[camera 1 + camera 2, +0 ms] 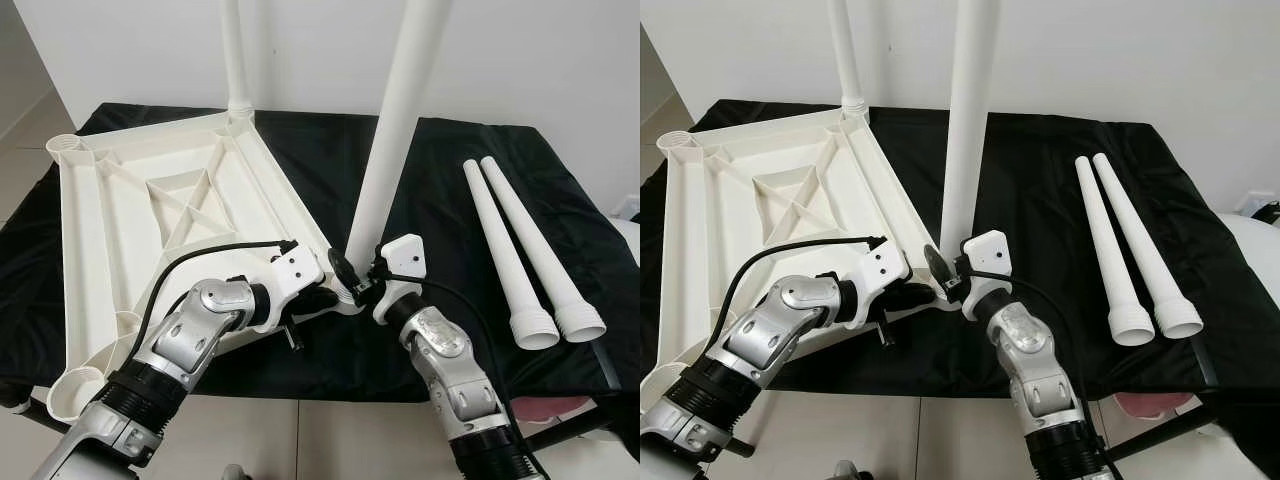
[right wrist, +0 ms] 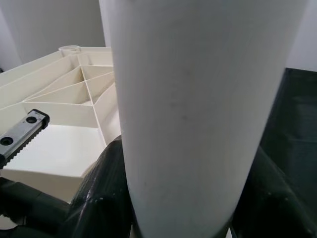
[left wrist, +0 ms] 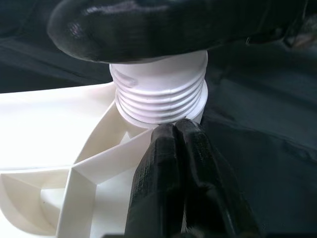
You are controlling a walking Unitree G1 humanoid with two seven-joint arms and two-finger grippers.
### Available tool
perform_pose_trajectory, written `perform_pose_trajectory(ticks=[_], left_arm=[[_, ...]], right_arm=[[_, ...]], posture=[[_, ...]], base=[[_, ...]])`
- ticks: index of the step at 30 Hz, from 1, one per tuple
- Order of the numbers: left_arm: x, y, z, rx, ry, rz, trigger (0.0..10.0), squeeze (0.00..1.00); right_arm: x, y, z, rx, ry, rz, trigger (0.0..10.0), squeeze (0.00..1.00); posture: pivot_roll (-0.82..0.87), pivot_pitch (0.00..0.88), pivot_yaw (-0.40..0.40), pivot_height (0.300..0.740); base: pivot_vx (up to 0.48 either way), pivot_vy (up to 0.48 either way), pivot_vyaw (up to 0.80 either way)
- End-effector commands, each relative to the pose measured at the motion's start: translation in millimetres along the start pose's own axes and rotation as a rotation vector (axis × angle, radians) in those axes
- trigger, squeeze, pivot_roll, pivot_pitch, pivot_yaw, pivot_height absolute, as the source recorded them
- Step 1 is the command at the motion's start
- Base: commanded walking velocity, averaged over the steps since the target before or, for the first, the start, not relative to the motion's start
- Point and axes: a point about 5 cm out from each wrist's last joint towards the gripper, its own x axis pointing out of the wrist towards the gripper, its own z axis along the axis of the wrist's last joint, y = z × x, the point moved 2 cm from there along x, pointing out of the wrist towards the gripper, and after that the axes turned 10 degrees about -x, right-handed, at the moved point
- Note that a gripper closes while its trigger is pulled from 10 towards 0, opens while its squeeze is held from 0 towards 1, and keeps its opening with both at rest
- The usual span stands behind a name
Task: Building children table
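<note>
The white table top (image 1: pixel 120 230) lies upside down on a black cloth. One white leg (image 1: pixel 235 60) stands in its far corner socket. A second leg (image 1: pixel 400 120) stands upright at the near right corner, and my right gripper (image 1: pixel 355 275) is shut on it just above the base. In the right wrist view this leg (image 2: pixel 198 99) sits between the two black fingers (image 2: pixel 101 198). Its threaded end (image 3: pixel 158 94) rests in the corner socket. My left gripper (image 1: pixel 325 297) is shut, with its fingertips (image 3: pixel 176 136) pressed together against the socket at the thread's foot.
Two loose white legs (image 1: pixel 515 255) lie side by side on the cloth at the right, flared ends toward me. Open corner sockets show at the far left (image 1: pixel 70 148) and near left (image 1: pixel 75 390) of the table top. The cloth's front edge (image 1: pixel 340 385) runs beneath my arms.
</note>
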Motion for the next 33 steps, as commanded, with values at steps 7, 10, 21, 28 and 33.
perform_pose_trajectory(ticks=[7,10,21,28,33], left_arm=[[-3.3,-3.9,-11.3,-0.022,0.050,-0.046,0.0,0.00],[-3.4,-3.9,-11.5,-0.023,0.051,-0.047,0.0,0.00],[-2.1,-4.2,-10.3,-0.025,0.046,-0.048,0.0,0.00],[-1.6,-4.1,-10.0,-0.029,0.044,-0.048,0.0,0.00],[-1.3,-1.9,-9.3,-0.035,0.042,-0.038,0.0,0.00]], right_arm=[[-19.3,19.1,-43.6,0.085,0.213,0.222,10.0,0.00],[-19.9,15.6,-45.4,0.061,0.228,0.231,10.0,0.00],[-16.0,16.5,-60.7,0.027,0.318,0.050,10.0,0.00],[-16.6,16.4,-69.5,0.067,0.380,-0.144,10.0,0.00],[-21.3,8.5,-75.8,0.079,0.427,-0.336,10.0,0.00]], posture=[[0.06,0.133,0.000,0.740],[0.06,0.133,0.000,0.740],[0.06,0.136,-0.004,0.740],[0.06,0.138,-0.004,0.740],[0.06,0.140,-0.004,0.740]], base=[[0.000,0.000,0.00],[0.000,0.000,0.00],[0.000,0.000,0.00],[0.000,0.000,0.00],[0.000,0.000,0.00]])
